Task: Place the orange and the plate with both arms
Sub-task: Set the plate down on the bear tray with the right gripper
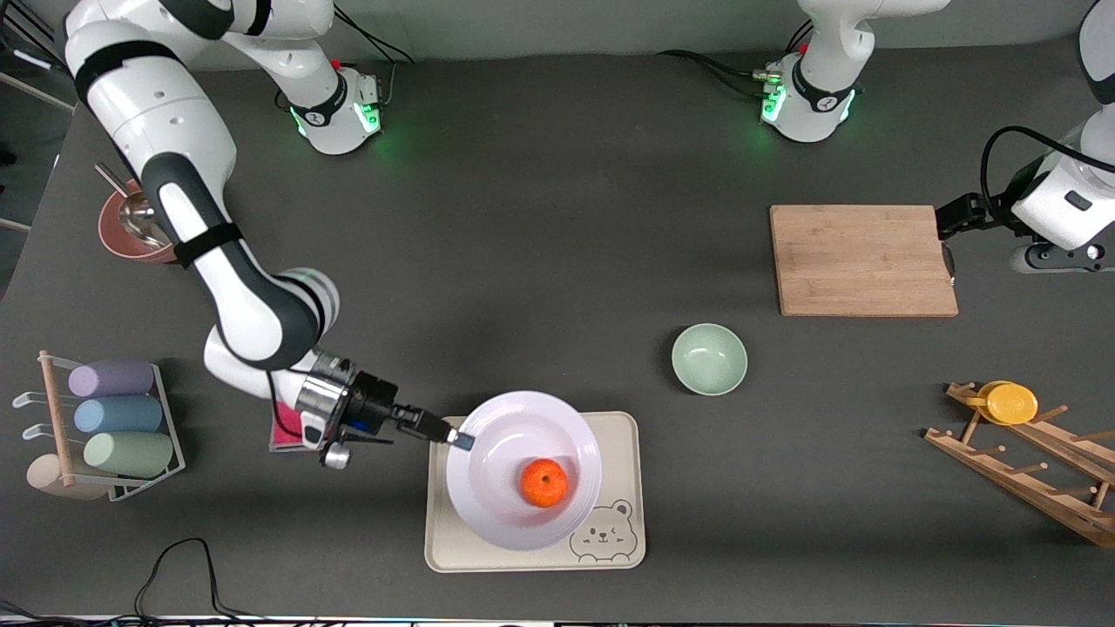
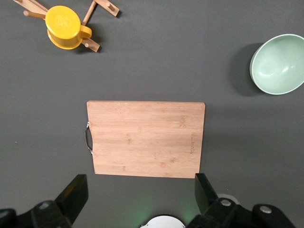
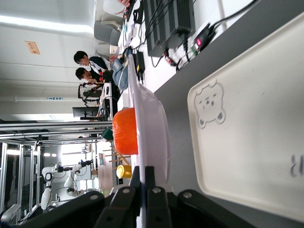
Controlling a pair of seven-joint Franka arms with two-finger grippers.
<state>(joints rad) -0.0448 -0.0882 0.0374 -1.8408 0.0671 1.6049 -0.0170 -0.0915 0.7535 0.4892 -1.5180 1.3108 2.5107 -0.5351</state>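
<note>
Pale lavender-white, the plate [image 1: 523, 468] hangs over the cream bear tray [image 1: 620, 488] near the front edge of the tabletop, the orange [image 1: 543, 482] resting in its well. Your right end effector [image 1: 455, 435] is clamped narrow on the plate's rim at the side toward the right arm's end of the tabletop; the right wrist view shows the plate lifted clear of the tray, held edge-on by that one pinch.

The plate looks stiff, smooth and probably breakable, so you should judge it slippery at the rim and heavy on the unsupported side. The grip on the wide rim is the sensible hold, but keep it level. The orange is round and loose in the shallow well, and any tilt would likely send it rolling off.

Your left end effector [image 2: 137, 199] waits above the tabletop beside the wooden cutting board [image 1: 862, 259], fingers spread wide and holding nothing. The mint-green bowl [image 1: 709, 358] sits between the board and the tray, and a yellow cup [image 1: 1009, 402] hangs on the wooden rack [image 1: 1028, 466] toward the left arm's end.

The clearest marking you can read is the winking bear drawn on the tray's corner. No brand or lettering is legible on plate, bowl or board.
</note>
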